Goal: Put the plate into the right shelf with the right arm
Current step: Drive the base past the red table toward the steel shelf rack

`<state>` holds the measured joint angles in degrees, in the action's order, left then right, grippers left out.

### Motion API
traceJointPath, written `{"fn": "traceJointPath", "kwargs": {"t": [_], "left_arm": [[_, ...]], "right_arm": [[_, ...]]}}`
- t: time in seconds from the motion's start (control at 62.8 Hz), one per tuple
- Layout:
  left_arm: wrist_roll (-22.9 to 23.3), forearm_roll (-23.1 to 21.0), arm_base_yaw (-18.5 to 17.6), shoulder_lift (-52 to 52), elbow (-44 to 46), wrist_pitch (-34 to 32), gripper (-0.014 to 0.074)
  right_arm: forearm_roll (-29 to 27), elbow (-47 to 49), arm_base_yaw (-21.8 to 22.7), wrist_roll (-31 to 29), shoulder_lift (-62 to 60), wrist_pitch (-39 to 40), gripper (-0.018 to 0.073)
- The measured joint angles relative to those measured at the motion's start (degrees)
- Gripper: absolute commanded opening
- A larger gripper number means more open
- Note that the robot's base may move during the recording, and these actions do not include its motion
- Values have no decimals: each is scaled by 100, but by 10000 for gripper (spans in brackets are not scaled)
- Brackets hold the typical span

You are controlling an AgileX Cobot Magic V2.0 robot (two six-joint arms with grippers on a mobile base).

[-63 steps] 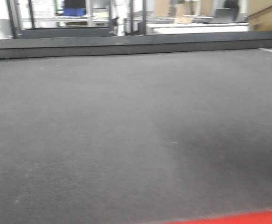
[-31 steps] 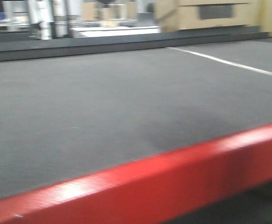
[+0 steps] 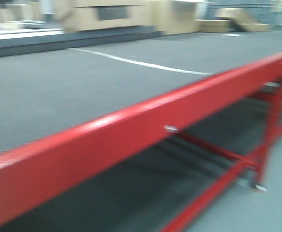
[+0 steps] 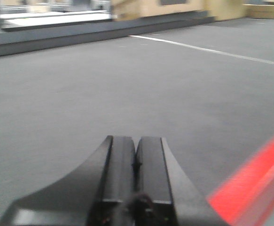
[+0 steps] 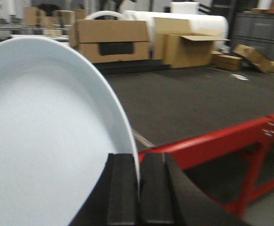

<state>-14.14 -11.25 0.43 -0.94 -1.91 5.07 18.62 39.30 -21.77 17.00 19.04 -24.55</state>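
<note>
My right gripper is shut on the rim of the plain white plate, which fills the left half of the right wrist view and is held on edge above the grey table top. My left gripper is shut and empty, hovering low over the grey table top. The right shelf is out of view in every frame. Neither gripper shows in the front view.
The red-framed table's front rail runs diagonally across the front view, with red legs at the right. It also shows in the right wrist view. Cardboard boxes and a white roll stand beyond the table.
The front view has swung to the right: the red table rail has come in from the bottom and now crosses the frame, and the table legs and floor have come into view.
</note>
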Motion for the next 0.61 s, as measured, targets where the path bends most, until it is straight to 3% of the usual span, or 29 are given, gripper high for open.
{"fn": "traceJointPath", "kwargs": {"t": [0.605], "left_arm": [[0, 0, 0, 0, 0, 0, -47]], "right_arm": [[0, 0, 0, 0, 0, 0, 55]]}}
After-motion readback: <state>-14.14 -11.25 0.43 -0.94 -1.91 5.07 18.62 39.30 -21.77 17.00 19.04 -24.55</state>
